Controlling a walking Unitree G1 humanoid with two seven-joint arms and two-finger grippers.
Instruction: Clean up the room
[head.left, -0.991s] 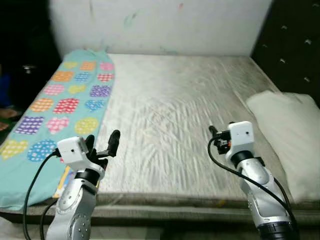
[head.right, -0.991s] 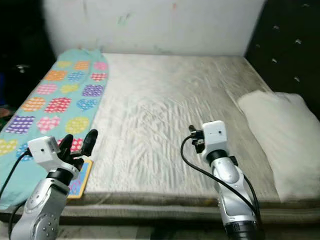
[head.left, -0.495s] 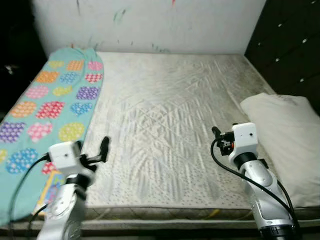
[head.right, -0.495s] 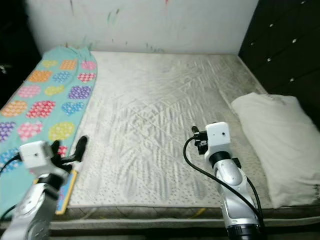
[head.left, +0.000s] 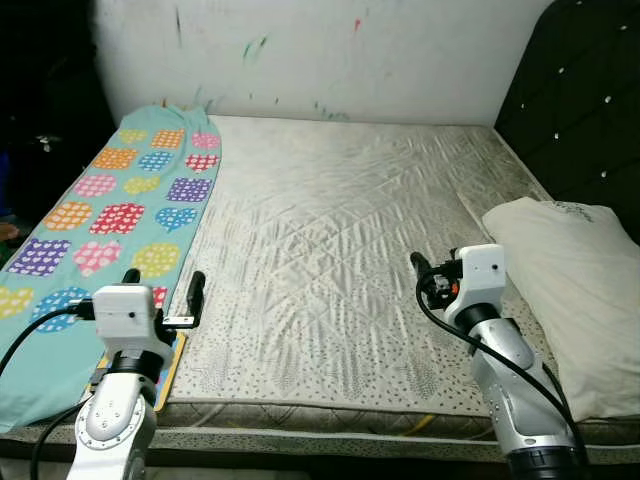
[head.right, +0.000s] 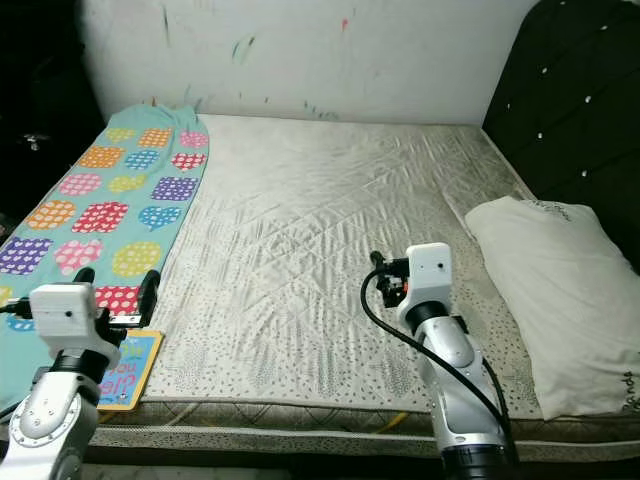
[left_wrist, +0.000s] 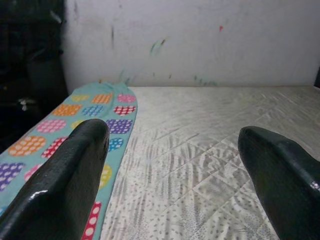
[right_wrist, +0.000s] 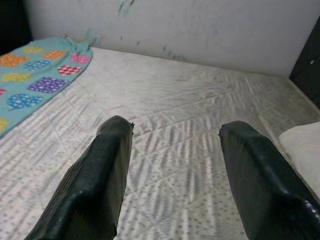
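A turquoise blanket (head.left: 120, 205) with coloured hearts lies along the left side of the bed. A white pillow (head.left: 575, 285) lies at the right side. A colourful children's book (head.right: 125, 368) rests at the mattress's front left edge. My left gripper (head.left: 165, 285) hovers open high above the book and the blanket's edge, with nothing between its fingers (left_wrist: 65, 185). My right gripper (head.left: 428, 270) is open over the front right of the mattress, left of the pillow, and its fingers (right_wrist: 97, 182) are also empty.
The grey quilted mattress (head.left: 340, 210) stretches back to a white wall (head.left: 330, 50) with paint marks. A black tufted headboard (head.left: 585, 110) rises along the right side. The area to the left of the bed is dark.
The head view has shifted, so the whole bed sits differently in the picture. My left gripper has dropped back toward the front left edge. The right gripper has moved too.
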